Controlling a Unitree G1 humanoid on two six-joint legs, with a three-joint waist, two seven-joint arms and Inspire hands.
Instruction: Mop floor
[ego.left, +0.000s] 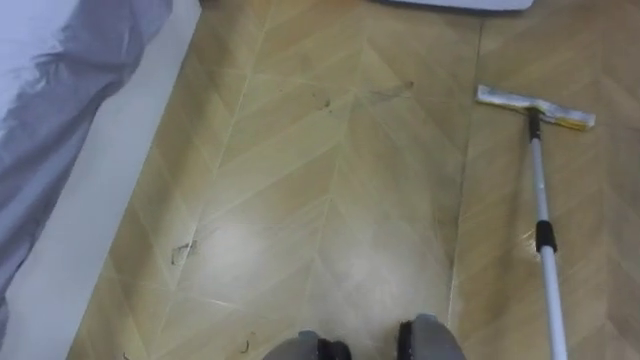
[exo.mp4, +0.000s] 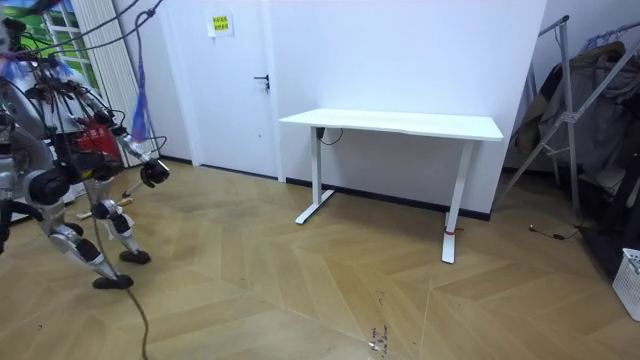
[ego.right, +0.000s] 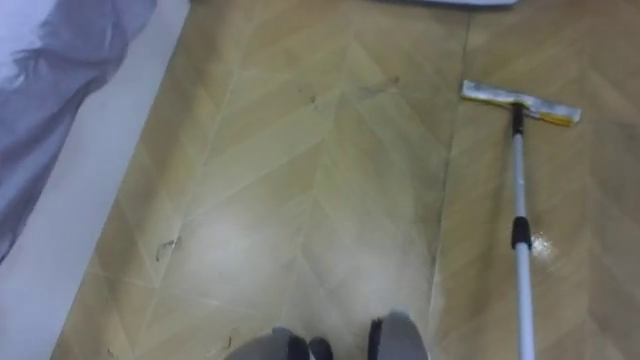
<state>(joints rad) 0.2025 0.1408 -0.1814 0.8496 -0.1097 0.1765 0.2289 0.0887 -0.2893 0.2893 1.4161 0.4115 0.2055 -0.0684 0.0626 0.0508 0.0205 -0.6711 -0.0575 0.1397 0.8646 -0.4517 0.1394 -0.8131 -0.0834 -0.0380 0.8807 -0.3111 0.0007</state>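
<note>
Touching floor (ego.left: 330, 200), mop head (ego.left: 535, 108); room view: desk (exo.mp4: 400, 124).

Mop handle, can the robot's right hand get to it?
Probably yes. The mop handle slants along the robot's right side, and nothing lies on the floor around it.

The mop (ego.left: 545, 240) stood head-down on the floor (ego.left: 320, 200) at the frame's right, its head (ego.left: 535, 108) at upper right, pole running to the bottom edge; draped cloth (ego.left: 60, 90) lay upper left.
</note>
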